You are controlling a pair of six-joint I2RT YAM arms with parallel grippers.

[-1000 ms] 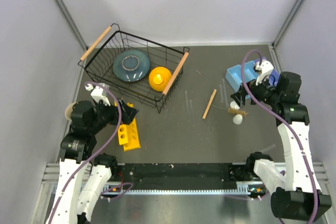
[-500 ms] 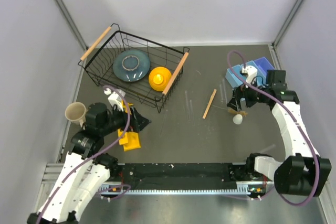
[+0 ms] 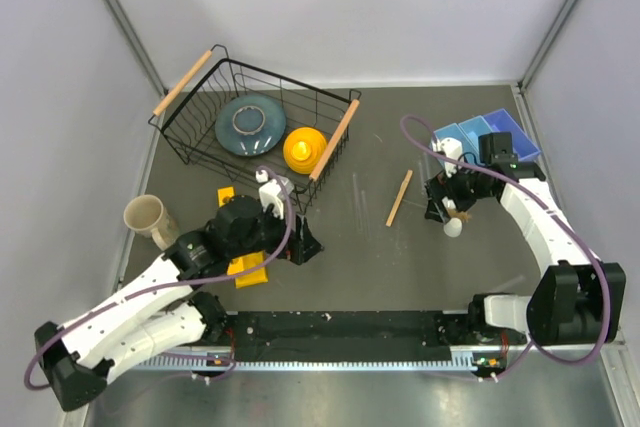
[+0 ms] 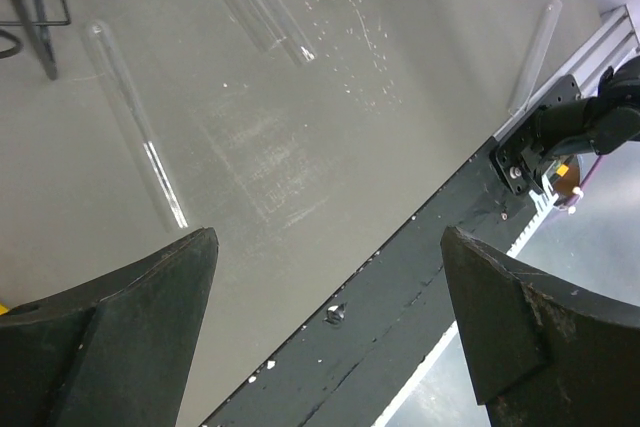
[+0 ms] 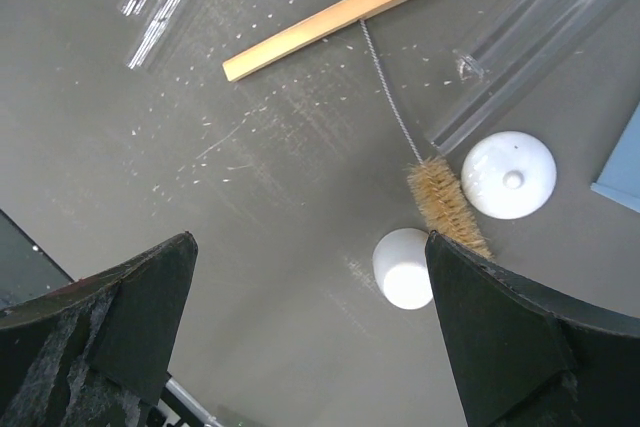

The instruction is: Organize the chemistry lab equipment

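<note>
While both arms hang over the bench, we take the wooden stick as our marker: long axis front to back, far end tipped slightly right. Left of it, open bench up to the wire basket, and there's the left gripper, jaws spread wide, a clear glass tube lying slantwise ahead. Right of the stick, the right gripper, jaws wide too, over the brown brush, bristles between two white round pieces, wire stem pointing at the stick. Blue trays beyond.
</note>
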